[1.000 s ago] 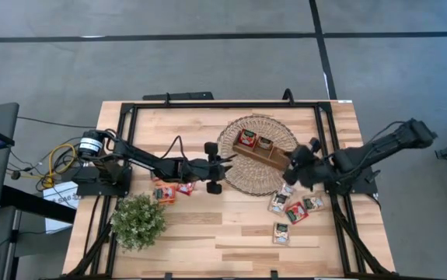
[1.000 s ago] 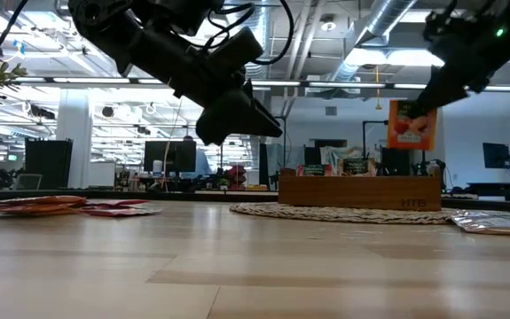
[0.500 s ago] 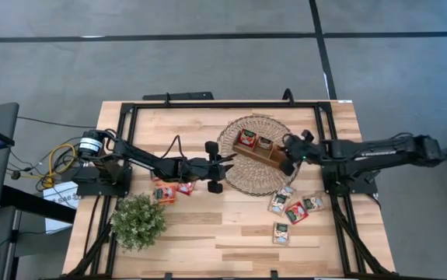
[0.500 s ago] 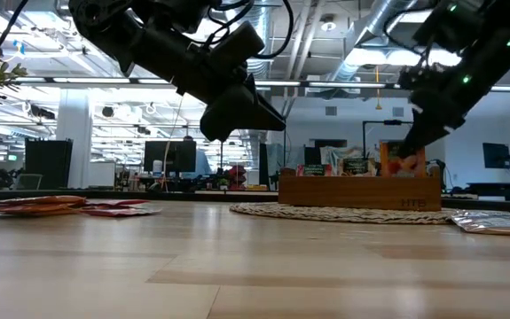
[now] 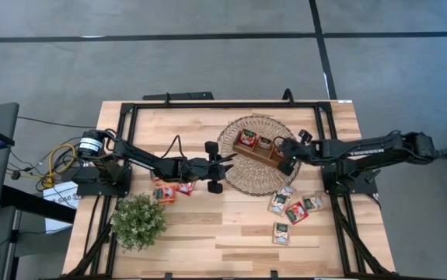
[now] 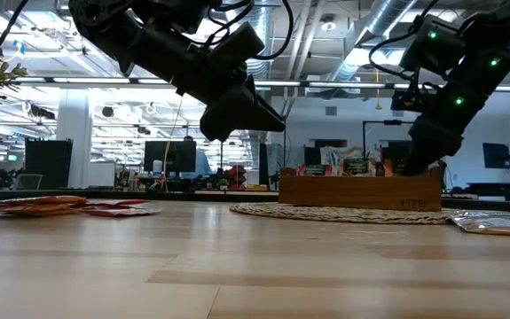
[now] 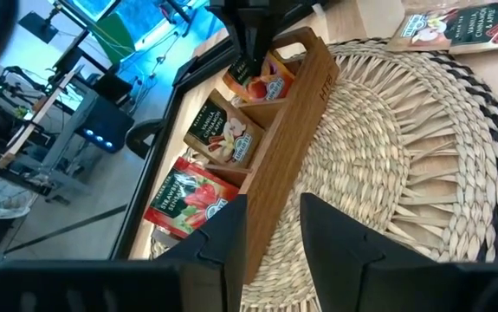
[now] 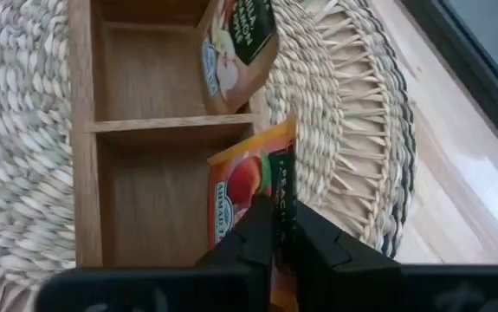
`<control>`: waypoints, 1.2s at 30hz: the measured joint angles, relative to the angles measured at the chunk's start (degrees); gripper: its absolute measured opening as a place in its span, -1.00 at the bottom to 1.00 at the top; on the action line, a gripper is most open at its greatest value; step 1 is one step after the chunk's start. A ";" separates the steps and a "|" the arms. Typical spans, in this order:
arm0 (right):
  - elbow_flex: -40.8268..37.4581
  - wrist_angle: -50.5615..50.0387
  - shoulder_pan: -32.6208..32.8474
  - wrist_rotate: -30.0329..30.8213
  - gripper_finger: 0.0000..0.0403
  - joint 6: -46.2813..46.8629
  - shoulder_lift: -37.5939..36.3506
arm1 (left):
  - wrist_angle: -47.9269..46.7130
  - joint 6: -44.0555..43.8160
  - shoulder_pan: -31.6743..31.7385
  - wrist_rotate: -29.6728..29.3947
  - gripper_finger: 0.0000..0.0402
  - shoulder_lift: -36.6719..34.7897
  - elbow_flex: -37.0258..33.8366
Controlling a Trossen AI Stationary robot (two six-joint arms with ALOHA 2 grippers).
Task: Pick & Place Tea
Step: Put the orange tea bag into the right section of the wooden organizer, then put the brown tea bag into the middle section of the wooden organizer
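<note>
A long wooden tray (image 5: 258, 149) lies on a round woven mat (image 5: 246, 180). One end compartment holds a red tea sachet (image 7: 188, 195) and the middle one a vanilla sachet (image 7: 223, 134). My right gripper (image 8: 274, 227) reaches down into the other end compartment, shut on an orange tea sachet (image 8: 244, 186). My left gripper (image 7: 274, 230) hangs open and empty above the mat's left edge (image 5: 229, 162), pointing at the tray. My right gripper pinches the orange sachet by its upper edge (image 8: 270, 195) between its two fingers, slanting down from the table's right side. The sachet stands tilted on edge, its lower part inside the tray's end compartment (image 7: 266, 82). Whether it rests on the tray's floor does not show.
Several loose sachets (image 5: 293, 206) lie on the table near the right arm's base. A small pile of red and orange sachets (image 5: 169, 190) lies under the left arm. A potted plant (image 5: 137, 222) stands near the front left. A black frame (image 5: 320, 117) borders the table.
My right gripper has gone down, turning as it went. The orange sachet, hanging high above the tray a second ago, now sits low in the end compartment.
</note>
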 joint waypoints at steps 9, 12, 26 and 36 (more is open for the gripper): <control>0.00 0.31 2.12 6.23 -0.44 -1.69 -0.21 | -0.04 -0.15 0.00 -0.02 -0.50 0.00 0.00; 0.63 -0.60 3.18 7.45 -0.30 -1.91 -0.21 | -0.04 -0.15 0.00 -0.02 -0.50 0.00 0.00; 18.64 -11.23 10.40 7.19 -0.06 2.68 -0.25 | -0.05 -0.15 0.00 -0.04 -0.50 0.00 0.00; 22.38 -9.14 31.99 3.77 -0.22 15.70 0.27 | -3.08 -0.13 -0.38 -0.19 -0.50 0.00 0.00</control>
